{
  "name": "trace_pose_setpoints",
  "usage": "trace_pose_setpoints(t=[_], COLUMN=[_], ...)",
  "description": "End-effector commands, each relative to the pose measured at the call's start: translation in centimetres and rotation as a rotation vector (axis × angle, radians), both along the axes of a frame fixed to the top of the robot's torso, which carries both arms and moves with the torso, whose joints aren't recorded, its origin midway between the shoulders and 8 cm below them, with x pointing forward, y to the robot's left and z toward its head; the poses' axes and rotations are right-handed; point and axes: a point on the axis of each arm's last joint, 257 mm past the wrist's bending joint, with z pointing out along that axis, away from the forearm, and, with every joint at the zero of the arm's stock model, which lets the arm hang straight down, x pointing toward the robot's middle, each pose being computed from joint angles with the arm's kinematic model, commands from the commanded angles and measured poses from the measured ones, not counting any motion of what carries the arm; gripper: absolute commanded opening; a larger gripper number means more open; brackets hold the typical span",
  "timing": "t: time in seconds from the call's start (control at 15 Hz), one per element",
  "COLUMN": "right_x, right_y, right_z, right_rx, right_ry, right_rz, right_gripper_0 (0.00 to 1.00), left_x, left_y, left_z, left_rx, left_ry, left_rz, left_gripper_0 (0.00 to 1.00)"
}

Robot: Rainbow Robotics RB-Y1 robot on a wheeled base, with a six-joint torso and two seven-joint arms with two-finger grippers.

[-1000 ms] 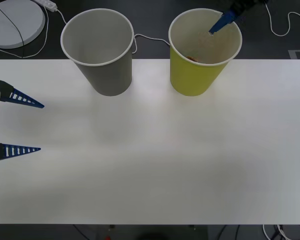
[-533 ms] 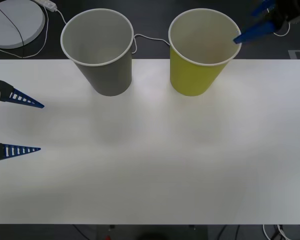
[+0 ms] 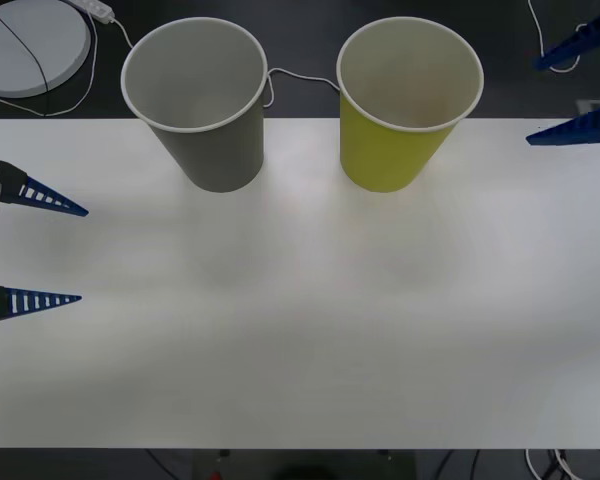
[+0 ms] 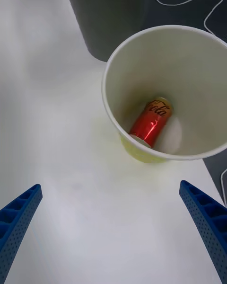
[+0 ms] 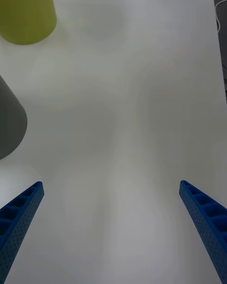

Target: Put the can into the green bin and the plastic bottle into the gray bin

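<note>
Moved: right gripper (image 3: 572,88) pulled back right of green bin (image 3: 405,150), jaws wide, empty.
Can (image 4: 151,122): lying inside green bin.
Left gripper (image 3: 40,250): open, parked left of bin.
Remaining: nothing on the worktop.

1. The green bin (image 3: 395,150) is yellow-green outside, white-rimmed, pale inside.
2. The gray bin (image 3: 212,140) is gray, white-rimmed.
3. The can (image 4: 151,121) is red below, gold-orange above, with script lettering.
4. The worktop (image 3: 300,330) is white.
5. Both hands' fingers (image 3: 40,196) are blue, ribbed.

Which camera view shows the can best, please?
The right wrist view: it looks down into the green bin, where the can lies on its side at the bottom. In the front view and the left wrist view the bin's wall hides the can.
</note>
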Motion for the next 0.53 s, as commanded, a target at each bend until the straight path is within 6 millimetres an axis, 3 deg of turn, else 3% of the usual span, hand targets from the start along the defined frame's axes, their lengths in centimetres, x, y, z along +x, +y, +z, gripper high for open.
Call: trace_pose_setpoints(t=[0.07, 0.53], right_x=[-1.7, -5.4], right_y=[-1.4, -4.0], right_z=[-1.7, -6.7], right_rx=[-0.019, -0.016], right_ry=[-0.046, -0.104], right_rz=[0.062, 0.204], right_gripper_0=[1.0, 1.0], left_x=[0.0, 0.0], left_y=[0.0, 0.0], left_z=[0.0, 0.0], left_rx=[0.0, 0.0], left_ry=[0.0, 0.0], left_rz=[0.0, 0.0], left_gripper_0=[1.0, 1.0])
